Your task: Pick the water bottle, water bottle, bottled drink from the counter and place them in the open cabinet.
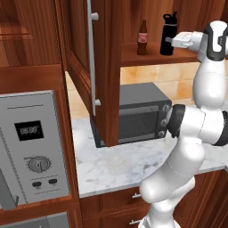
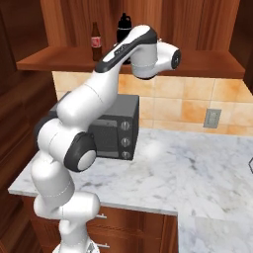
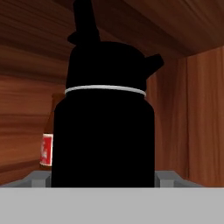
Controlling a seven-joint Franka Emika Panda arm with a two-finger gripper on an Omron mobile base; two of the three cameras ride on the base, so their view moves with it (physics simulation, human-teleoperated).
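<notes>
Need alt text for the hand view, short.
A black water bottle with a sport cap stands close up on the wooden cabinet shelf, between the open tool's fingertips. A brown bottled drink with a red label peeks out behind it.

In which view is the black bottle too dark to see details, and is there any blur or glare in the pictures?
Hand view: the black bottle is a flat silhouette, apart from a pale ring under its cap. Left base view: sharp and evenly lit, with the bottle and the brown bottle clear on the shelf. Right base view: no glare; a soft sheen lies on the counter.
</notes>
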